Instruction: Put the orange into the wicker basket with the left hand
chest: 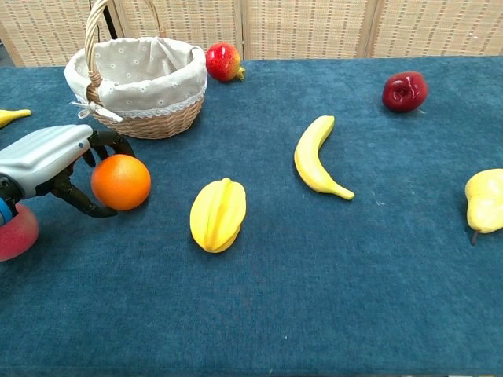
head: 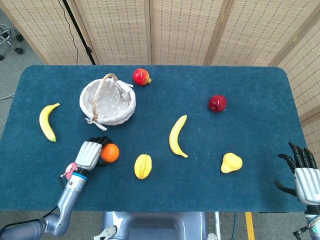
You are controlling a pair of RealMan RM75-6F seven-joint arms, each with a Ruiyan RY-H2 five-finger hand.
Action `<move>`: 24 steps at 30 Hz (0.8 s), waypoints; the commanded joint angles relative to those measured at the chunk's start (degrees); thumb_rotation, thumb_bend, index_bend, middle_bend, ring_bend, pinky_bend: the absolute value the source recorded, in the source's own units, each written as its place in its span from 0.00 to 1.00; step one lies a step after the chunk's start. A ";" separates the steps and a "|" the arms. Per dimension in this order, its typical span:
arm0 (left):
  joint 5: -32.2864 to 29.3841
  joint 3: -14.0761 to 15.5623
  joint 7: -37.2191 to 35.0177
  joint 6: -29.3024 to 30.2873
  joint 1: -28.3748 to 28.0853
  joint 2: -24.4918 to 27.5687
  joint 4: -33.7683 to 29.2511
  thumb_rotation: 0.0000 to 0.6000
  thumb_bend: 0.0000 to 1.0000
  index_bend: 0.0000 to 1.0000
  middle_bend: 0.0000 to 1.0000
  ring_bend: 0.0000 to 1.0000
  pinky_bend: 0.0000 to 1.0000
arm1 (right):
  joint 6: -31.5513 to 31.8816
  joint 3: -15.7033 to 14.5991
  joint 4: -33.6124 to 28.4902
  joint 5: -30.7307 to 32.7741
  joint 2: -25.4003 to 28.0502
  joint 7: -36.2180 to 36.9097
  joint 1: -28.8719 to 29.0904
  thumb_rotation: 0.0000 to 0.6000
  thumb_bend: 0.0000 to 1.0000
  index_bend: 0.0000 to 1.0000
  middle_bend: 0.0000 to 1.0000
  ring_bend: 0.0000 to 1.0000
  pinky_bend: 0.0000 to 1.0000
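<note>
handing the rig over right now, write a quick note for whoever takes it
Left hand: fingers curled around the orange, which seems to sit on the table or just off it.
Right hand: open, idle at the near right table edge, holding nothing.
Wicker basket: behind the orange on the left side, cloth-lined, nothing seen inside.
Done: reach and grasp on the orange.
Left: lift it, carry it back over the basket rim, release inside. Mind the upright basket handle and the starfruit beside the orange.

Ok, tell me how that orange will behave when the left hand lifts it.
The orange looks round and smooth, so it may roll or slip if the left hand loosens. It probably stays rigid; the fingers curl around it without visibly denting it.
</note>
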 commanded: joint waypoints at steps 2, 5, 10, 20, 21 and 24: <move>-0.52 -0.06 -2.35 0.90 0.58 -0.53 1.71 1.00 0.30 0.71 0.59 0.56 0.52 | 0.06 -0.23 -0.21 -0.51 0.11 0.22 0.01 1.00 0.00 0.26 0.03 0.04 0.00; -0.46 -0.03 -3.20 1.43 0.87 0.08 1.64 1.00 0.30 0.71 0.61 0.58 0.53 | 0.01 -0.32 -0.24 -0.70 0.08 0.12 0.04 1.00 0.00 0.26 0.03 0.04 0.00; 1.00 -0.21 -4.08 4.75 1.94 3.43 -1.97 1.00 0.31 0.71 0.61 0.58 0.53 | -0.33 -0.35 -0.20 -0.54 -0.04 -0.05 0.13 1.00 0.00 0.26 0.03 0.04 0.00; 6.52 0.24 2.55 14.51 5.33 13.32 -17.97 1.00 0.31 0.71 0.61 0.58 0.53 | -1.08 -0.47 -0.13 -0.45 -0.25 -0.12 0.42 1.00 0.00 0.26 0.03 0.04 0.00; 7.02 0.45 3.54 15.49 5.88 14.38 -19.67 1.00 0.31 0.71 0.61 0.58 0.53 | -1.11 -0.46 -0.12 -0.35 -0.24 -0.08 0.40 1.00 0.00 0.26 0.03 0.04 0.00; 8.20 1.06 6.13 18.65 7.91 17.53 -23.20 1.00 0.31 0.71 0.61 0.58 0.53 | -1.25 -0.37 0.04 -0.01 -0.19 0.31 0.37 1.00 0.00 0.26 0.03 0.04 0.00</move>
